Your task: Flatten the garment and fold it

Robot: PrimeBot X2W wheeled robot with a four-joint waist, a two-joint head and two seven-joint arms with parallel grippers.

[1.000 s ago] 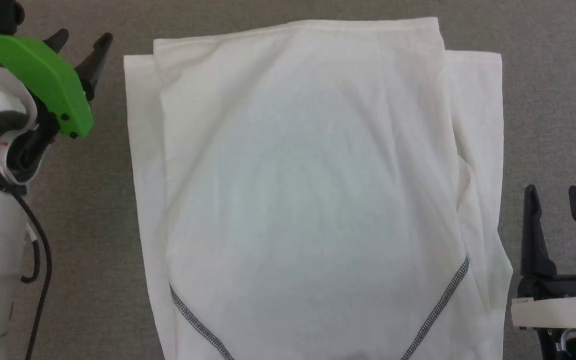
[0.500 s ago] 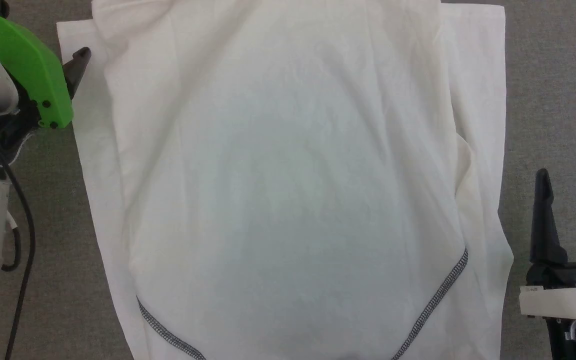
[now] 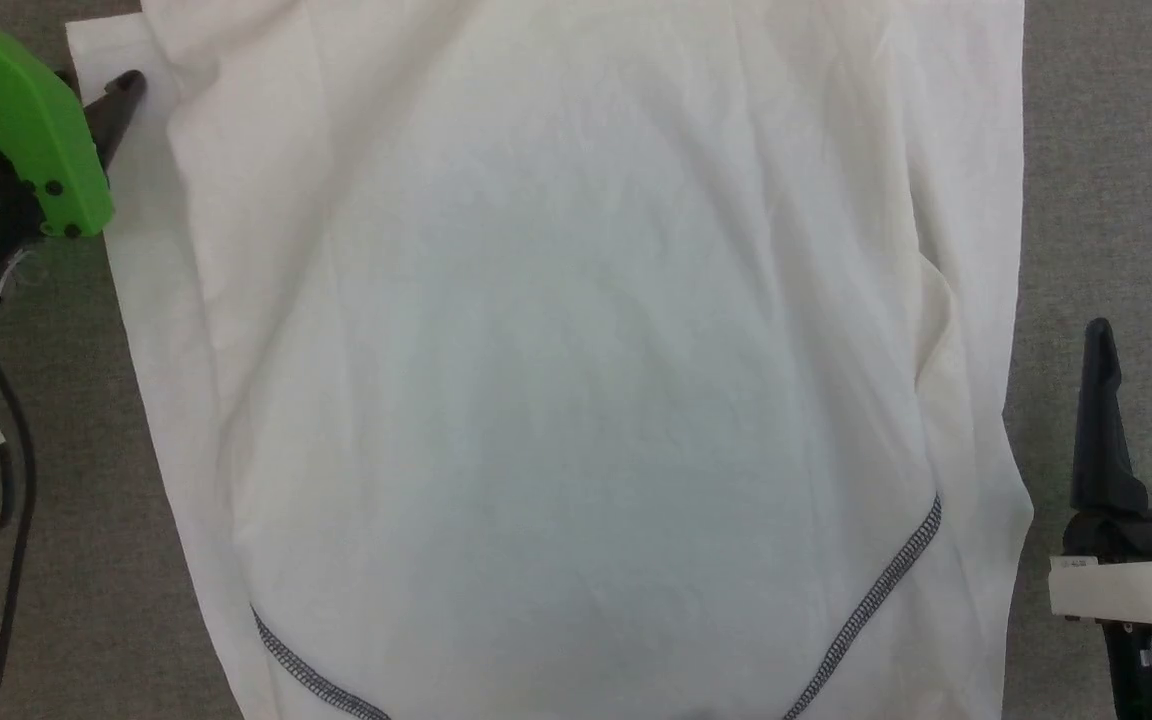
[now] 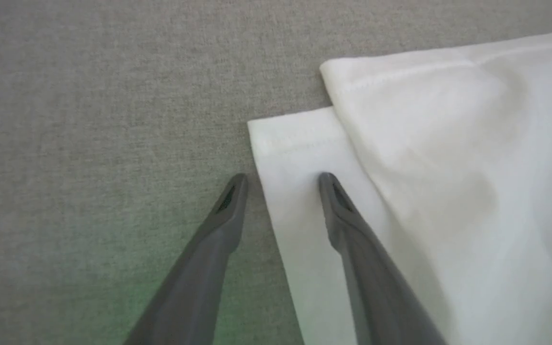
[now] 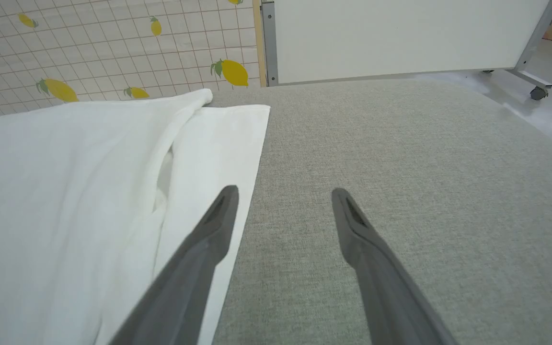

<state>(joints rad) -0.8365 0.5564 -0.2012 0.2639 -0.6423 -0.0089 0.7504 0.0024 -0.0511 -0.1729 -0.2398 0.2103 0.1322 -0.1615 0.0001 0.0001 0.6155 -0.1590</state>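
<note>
The garment (image 3: 576, 350) is a white T-shirt lying flat on the grey table, its sides folded inward, with two grey zigzag seams near the bottom of the head view. My left gripper (image 3: 101, 85) is at the garment's far-left corner. In the left wrist view this left gripper (image 4: 281, 181) stands open astride the garment's (image 4: 448, 167) side edge, one finger over the cloth and the other over the bare table. My right gripper (image 3: 1146, 335) is open beside the garment's right edge. The right wrist view shows the right gripper (image 5: 285, 192) holding nothing, its left finger over the garment's (image 5: 65, 191) edge.
The grey fabric tabletop (image 3: 1116, 150) has free strips on both sides of the shirt. Beyond the far edge stand a lemon-patterned panel (image 5: 113, 48) and a white board on a wheeled frame (image 5: 400, 38). A black cable (image 3: 11, 480) hangs by my left arm.
The head camera has moved in, so the shirt looks larger. My left gripper has come from beside the shirt onto its far-left corner, jaws slightly narrower. The right gripper stays open.
</note>
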